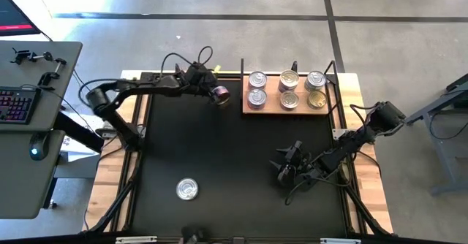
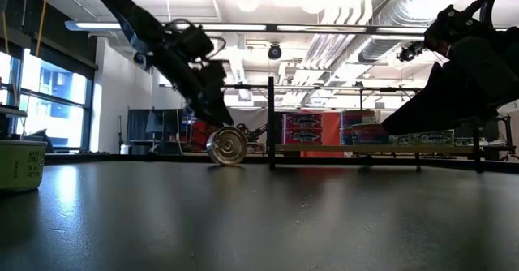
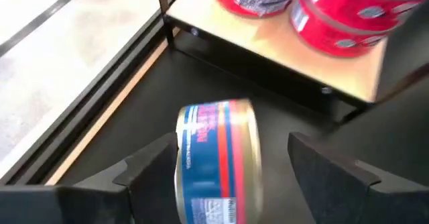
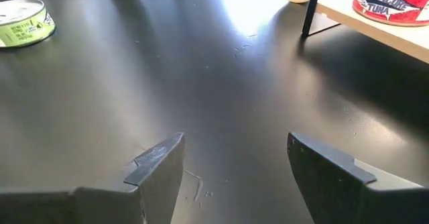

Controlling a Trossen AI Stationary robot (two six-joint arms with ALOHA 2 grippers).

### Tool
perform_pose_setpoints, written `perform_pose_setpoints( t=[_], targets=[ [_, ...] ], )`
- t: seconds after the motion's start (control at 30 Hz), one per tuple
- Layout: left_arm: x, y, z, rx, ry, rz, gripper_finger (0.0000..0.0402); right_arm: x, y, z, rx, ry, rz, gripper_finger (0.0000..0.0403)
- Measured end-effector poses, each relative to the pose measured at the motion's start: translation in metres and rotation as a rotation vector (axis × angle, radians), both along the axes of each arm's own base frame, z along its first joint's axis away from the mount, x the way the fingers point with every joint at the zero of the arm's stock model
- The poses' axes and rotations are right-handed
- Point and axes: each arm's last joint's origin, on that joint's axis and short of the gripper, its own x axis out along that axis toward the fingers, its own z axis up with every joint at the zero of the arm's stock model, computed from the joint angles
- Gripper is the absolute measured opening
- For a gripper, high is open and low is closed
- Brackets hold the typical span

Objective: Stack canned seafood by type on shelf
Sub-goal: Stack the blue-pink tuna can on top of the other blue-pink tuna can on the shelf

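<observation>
Left hand [image 1: 213, 90] sat at upper centre of the high view, just left of the shelf [image 1: 287, 109], fingers [image 3: 151, 167] spread apart with a blue-and-red can [image 3: 216, 160] on its edge between them; no contact visible on the right side, left side unclear. In the low view that can [image 2: 226, 145] stood on its rim on the bench [image 1: 234, 156]. Six cans in two rows of three on the shelf, including a gold-topped one [image 1: 316, 98] at the right end. A lone can [image 1: 187, 190] lay lower left of centre. Right hand [image 1: 287, 165] rested lower right, fingers [image 4: 159, 163] apart, empty.
</observation>
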Motion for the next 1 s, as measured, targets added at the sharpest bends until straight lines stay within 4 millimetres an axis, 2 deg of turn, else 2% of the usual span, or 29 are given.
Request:
perform_pose_setpoints(
  t=[0.2,0.27,0.43,0.57,0.67,0.83,0.93,1.0],
  targets=[
    [0.009,0.007,-0.031,-0.03,0.042,0.01,0.0278,0.001,0.0,0.001,0.007,-0.008,0.0,0.0255],
    [0.009,0.007,-0.036,-0.033,0.06,0.018,0.0276,0.001,0.0,0.001,0.008,-0.008,0.001,0.0255],
    [0.009,0.006,-0.042,-0.049,0.091,0.018,0.0238,0.001,0.001,0.001,0.014,-0.016,0.001,0.0255],
    [0.011,0.002,-0.038,-0.054,0.08,0.001,0.0174,0.002,0.001,0.002,0.021,-0.029,-0.001,0.0255],
    [0.011,-0.004,-0.033,-0.08,0.076,0.014,0.0173,0.004,0.003,0.005,0.001,-0.044,0.024,0.0255],
    [0.007,-0.02,-0.011,-0.091,0.076,0.041,0.0173,0.009,0.013,0.014,-0.057,-0.057,0.177,0.0255],
    [0.003,-0.04,0.008,-0.117,0.077,0.019,0.0173,0.012,0.011,0.016,-0.066,-0.061,0.199,0.0255],
    [0.001,-0.057,0.02,-0.129,0.043,-0.012,0.0173,0.017,0.009,0.017,-0.113,-0.023,0.296,0.0255]
  ],
)
